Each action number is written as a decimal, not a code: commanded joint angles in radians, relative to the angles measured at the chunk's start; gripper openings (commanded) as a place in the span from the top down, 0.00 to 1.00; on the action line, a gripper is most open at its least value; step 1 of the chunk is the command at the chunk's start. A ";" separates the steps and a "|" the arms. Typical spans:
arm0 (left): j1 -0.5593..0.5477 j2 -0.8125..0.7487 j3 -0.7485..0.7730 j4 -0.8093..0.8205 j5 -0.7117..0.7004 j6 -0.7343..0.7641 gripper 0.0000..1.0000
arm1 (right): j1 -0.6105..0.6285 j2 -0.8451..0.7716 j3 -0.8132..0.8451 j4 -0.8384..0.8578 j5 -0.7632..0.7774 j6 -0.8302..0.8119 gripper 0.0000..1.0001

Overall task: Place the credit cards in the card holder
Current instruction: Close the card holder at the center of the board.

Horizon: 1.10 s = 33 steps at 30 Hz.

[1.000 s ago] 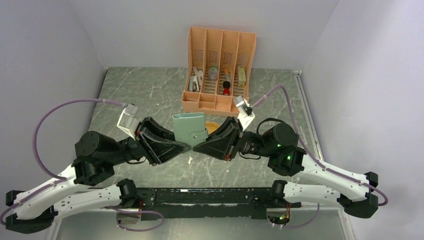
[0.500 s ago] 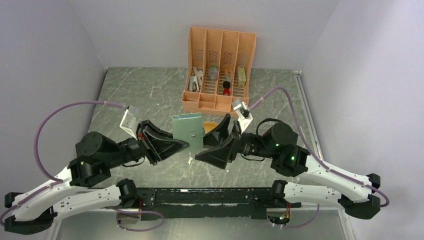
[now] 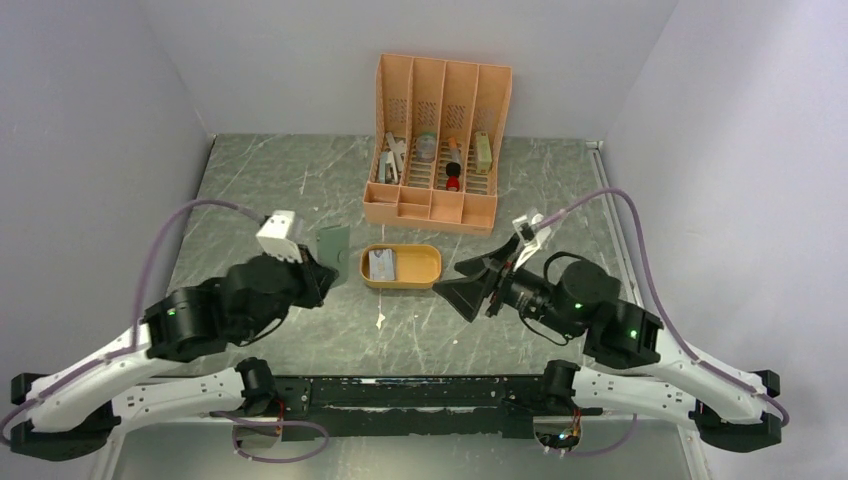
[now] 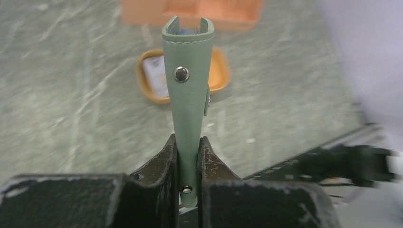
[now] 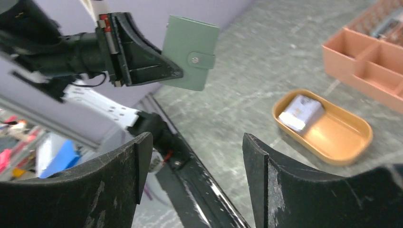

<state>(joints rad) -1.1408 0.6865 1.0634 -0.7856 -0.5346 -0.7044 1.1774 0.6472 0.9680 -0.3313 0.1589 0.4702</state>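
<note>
Nearest the table's (image 3: 260, 190) front edge, on its left half, the left gripper (image 4: 188, 145) is clamped tight on the card holder (image 4: 187, 95). Its two fingers pinch one edge, with no gap showing beside the grey-green cover. The holder is folded shut and its strap lies snapped across the front, as the right wrist view shows. It is held up off the table and stands on edge, sticking out past the fingertips towards the middle of the table. In the left wrist view it is seen edge-on, with two metal snaps on the narrow side and a glimpse of blue inside its far end. On the right half, about as near, the right gripper (image 5: 196, 137) hangs above the table with its jaws spread wide and nothing between them. It points left, towards the holder and the tray (image 3: 425, 280), and touches neither. The tray is orange and oval and lies flat near the middle of the table, between the two grippers and a little beyond them. The credit cards (image 3: 382, 264) lie in its left end as a small pale pile. How many there are cannot be told. Beyond the tray, at the middle of the far edge, stands the tall orange organizer (image 3: 440, 140), with small items in its slots.
</note>
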 commanded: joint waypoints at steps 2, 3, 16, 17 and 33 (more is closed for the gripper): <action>-0.002 0.089 -0.070 -0.164 -0.242 -0.051 0.95 | -0.002 0.025 -0.078 -0.045 0.152 0.015 0.28; -0.001 0.116 -0.075 -0.155 -0.243 -0.044 0.95 | -0.002 0.035 -0.086 -0.038 0.151 0.016 0.28; 0.053 0.106 -0.199 0.285 0.277 0.082 0.95 | -0.002 0.019 -0.182 0.026 0.031 0.040 0.29; 0.053 0.081 -0.221 0.339 0.343 0.088 0.95 | -0.002 0.013 -0.184 0.040 -0.004 0.035 0.29; 0.052 -0.149 -0.235 0.663 0.863 0.195 0.95 | -0.002 -0.038 -0.026 0.284 -0.316 0.031 0.26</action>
<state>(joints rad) -1.0897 0.5434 0.8104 -0.3092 0.1253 -0.5282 1.1774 0.6159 0.9348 -0.1745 -0.0765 0.4690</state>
